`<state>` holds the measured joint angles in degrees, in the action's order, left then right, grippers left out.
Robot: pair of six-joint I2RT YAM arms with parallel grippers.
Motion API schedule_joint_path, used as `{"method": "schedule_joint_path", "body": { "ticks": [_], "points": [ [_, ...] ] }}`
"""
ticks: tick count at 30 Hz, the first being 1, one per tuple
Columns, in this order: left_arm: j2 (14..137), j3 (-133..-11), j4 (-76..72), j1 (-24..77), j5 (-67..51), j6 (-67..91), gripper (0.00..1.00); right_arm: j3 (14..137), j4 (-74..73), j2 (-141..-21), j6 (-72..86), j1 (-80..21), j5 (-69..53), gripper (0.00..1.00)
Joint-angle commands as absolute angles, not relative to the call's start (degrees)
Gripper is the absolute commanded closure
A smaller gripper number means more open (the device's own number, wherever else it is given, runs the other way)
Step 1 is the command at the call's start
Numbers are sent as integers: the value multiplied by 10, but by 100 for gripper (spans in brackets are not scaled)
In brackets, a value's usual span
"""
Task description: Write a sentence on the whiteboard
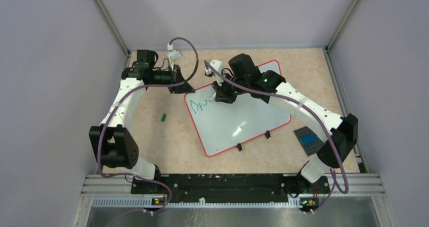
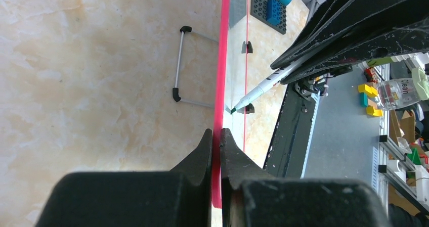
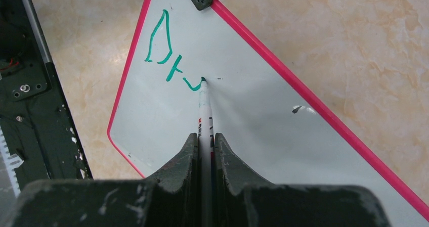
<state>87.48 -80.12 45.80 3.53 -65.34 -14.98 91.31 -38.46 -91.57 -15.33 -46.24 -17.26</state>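
Large flat white whiteboard [image 1: 243, 121] with thin red rim stands tilted mid-table on the beige marbled tabletop [image 1: 167, 146], long axis running 8 to 2 o'clock in the top view. Two small black feet [image 1: 239, 147] stick out of its near long edge, at about 6 o'clock.

Left gripper [image 1: 183, 80] is at the board's 10 o'clock corner. Left wrist view: jaws clamped tight on the red rim [image 2: 220, 85], rim running straight up between the fingers.

Right gripper [image 1: 222, 94] hangs over the far-left part of the board, closed on a white marker [image 3: 205, 110] with a green tip. Tip is touching the board surface [image 3: 263, 136] at the end of the last green stroke. Green writing [image 3: 169, 60] so far: a few characters near the left short edge, not clearly readable.

Around it:
- small green cap-like piece [image 1: 163, 118] loose on the table at the board's 9 o'clock, well apart from it
- dark grey studded plate [image 1: 307, 138] carrying blue bricks at the board's 4 o'clock, near but not touching
- thin grey wire bracket [image 2: 178, 65] with black corners just beside the rim; only the left wrist view shows it
- purple cables [image 1: 189, 55] loop over both arms; the right arm's body covers the board's far middle in the top view.
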Motion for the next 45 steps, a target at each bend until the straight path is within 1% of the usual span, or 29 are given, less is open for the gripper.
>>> {"method": "schedule_joint_path", "body": {
  "ticks": [1, 8, 22, 37, 45],
  "points": [
    [861, -792, 474, 44, -659, -146, 100, 938, -363, -929, -154, -468, -159, 100],
    [860, -793, 474, 44, -658, -147, 100, 922, -360, -929, -153, -487, -161, 100],
    [859, -792, 474, 44, -657, -146, 100, 857, -359, -893, -153, -487, -154, 100],
    [858, -791, 473, 44, -655, -144, 100, 885, -377, -882, -163, -462, -145, 100],
    [856, -791, 474, 44, -657, -143, 100, 890, -382, -851, -157, -462, -191, 100]
  ]
}}
